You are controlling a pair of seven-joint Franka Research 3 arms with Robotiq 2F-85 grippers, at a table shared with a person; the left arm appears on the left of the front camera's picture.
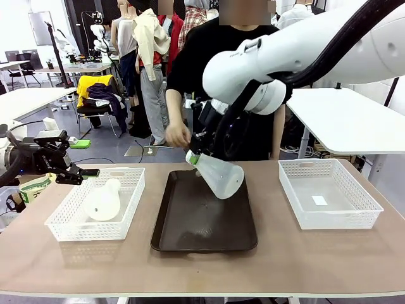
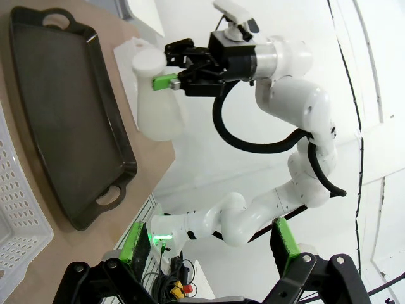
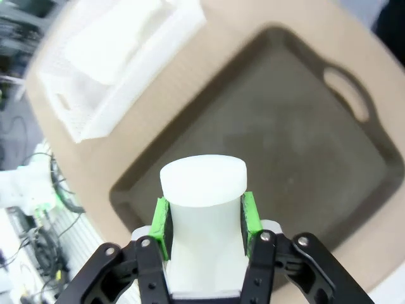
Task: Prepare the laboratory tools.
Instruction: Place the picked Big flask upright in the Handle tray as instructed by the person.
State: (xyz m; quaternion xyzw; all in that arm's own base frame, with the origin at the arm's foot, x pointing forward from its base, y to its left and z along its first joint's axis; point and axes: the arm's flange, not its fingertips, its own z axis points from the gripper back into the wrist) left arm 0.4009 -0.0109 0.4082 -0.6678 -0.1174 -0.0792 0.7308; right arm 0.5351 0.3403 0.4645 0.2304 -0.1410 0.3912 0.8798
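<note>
Right end effector (image 3: 205,217) clamps the neck of a tilted flask (image 3: 202,180) above the tray (image 3: 304,145). Left end effector (image 2: 209,246) is open; the second flask (image 1: 104,199) apparently lies in a basket (image 1: 63,228).

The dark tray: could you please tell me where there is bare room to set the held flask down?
The tray's whole floor is bare, under the flask held tilted in the right fingers. The table strip between tray and right basket is free too. Crowded: the left basket, where a second flask lies and the left fingers hover by its rim.
</note>
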